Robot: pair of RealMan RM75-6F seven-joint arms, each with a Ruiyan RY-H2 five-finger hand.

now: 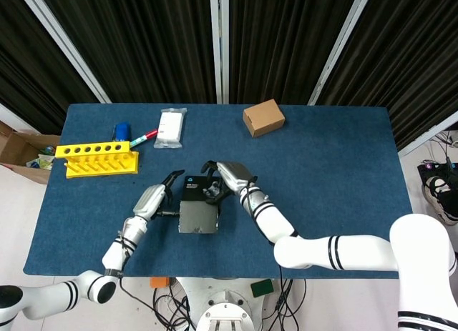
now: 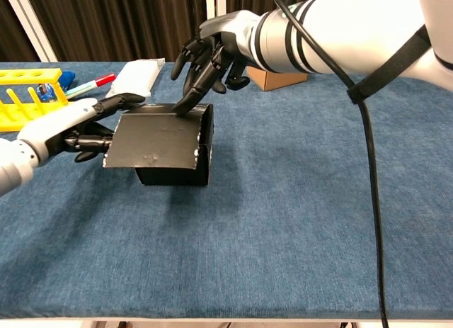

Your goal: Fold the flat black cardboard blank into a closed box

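Box [image 2: 172,152] sits mid-tabletop [image 2: 297,200], lid down but its front edge untucked. Right hand [image 2: 209,55], fingers spread, presses the lid's front fold; left hand [image 2: 85,126], fingers apart, braces the side. Release early and the lid could spring open.

Blue table [image 1: 343,159], black box [image 1: 198,215]

The left hand [image 2: 78,126] lies low and level, reaching in from the left with its dark fingers [image 2: 117,101] stretched forward and slightly apart. The right hand [image 2: 212,55] hangs from above on a white, black-banded forearm [image 2: 311,30], fingers spread and angled down, one fingertip [image 2: 185,107] lowest.
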